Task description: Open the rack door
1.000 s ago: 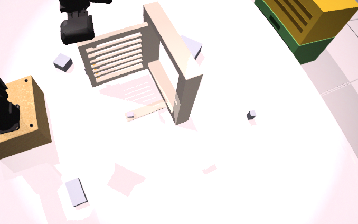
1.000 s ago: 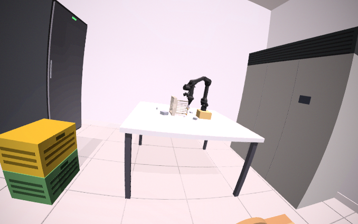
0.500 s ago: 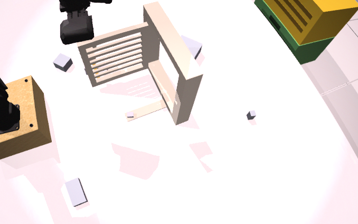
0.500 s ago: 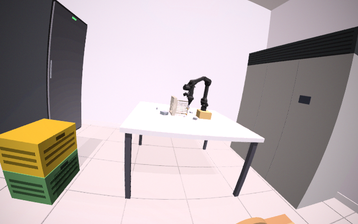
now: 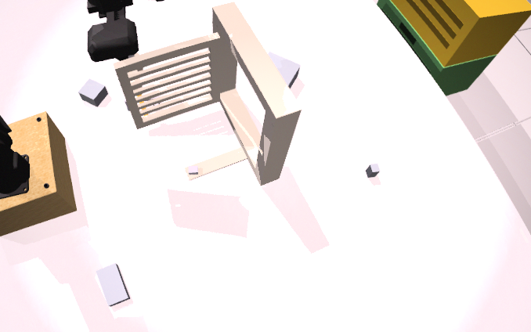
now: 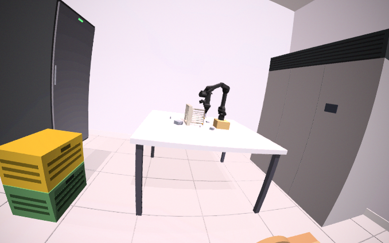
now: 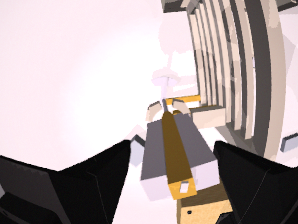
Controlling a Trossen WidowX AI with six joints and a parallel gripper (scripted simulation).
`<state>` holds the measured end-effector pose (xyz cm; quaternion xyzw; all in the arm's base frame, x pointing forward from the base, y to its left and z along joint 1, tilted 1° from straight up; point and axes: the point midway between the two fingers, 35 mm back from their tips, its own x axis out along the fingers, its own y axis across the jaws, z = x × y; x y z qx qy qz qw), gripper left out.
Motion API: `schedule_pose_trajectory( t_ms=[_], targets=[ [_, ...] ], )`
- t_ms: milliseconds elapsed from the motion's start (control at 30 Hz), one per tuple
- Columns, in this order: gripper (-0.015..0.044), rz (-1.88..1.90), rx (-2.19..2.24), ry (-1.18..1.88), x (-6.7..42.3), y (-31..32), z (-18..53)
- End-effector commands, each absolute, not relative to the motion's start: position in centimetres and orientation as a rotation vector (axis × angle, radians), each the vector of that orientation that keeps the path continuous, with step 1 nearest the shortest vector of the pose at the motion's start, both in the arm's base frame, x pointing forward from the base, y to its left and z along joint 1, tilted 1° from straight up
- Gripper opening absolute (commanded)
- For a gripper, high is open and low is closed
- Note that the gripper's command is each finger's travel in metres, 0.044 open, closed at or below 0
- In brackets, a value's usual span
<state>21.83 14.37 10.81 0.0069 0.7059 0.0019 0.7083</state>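
Note:
The slatted rack door (image 5: pixel 127 95) (image 7: pixel 261 75) stands swung out from its beige frame (image 5: pixel 256 63) (image 6: pixel 188 114), at roughly a right angle by eye. The upright handle (image 7: pixel 156 145), grey with a yellow stripe, is at the door's free edge, seen nearly end-on in the wrist view. My gripper (image 7: pixel 173 147) (image 6: pixel 206 112) is open, with one black finger on each side of the handle. Gaps show between the fingertips and the handle. In the top view the gripper body hides the fingertips and most of the handle.
Grey blocks lie on the table (image 6: pixel 201 140): one (image 5: pixel 93 92) near the door's free edge, one (image 5: pixel 287 68) behind the frame, a flat one (image 5: pixel 113 285) and small ones (image 5: pixel 373 171) (image 5: pixel 193 170). The arm's wooden base (image 5: pixel 35 156) (image 6: pixel 221 124) stands close to the door.

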Motion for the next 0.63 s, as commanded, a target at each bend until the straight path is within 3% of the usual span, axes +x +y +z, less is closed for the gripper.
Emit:
schedule_pose_trajectory(
  t_ms=[0, 600],
  targets=[
    [0.0284, 0.000, 0.017, 1.566, 21.9, 14.4, 11.3],
    [0.0284, -0.001, 0.017, 1.565, 22.0, 14.4, 13.6]
  ],
)
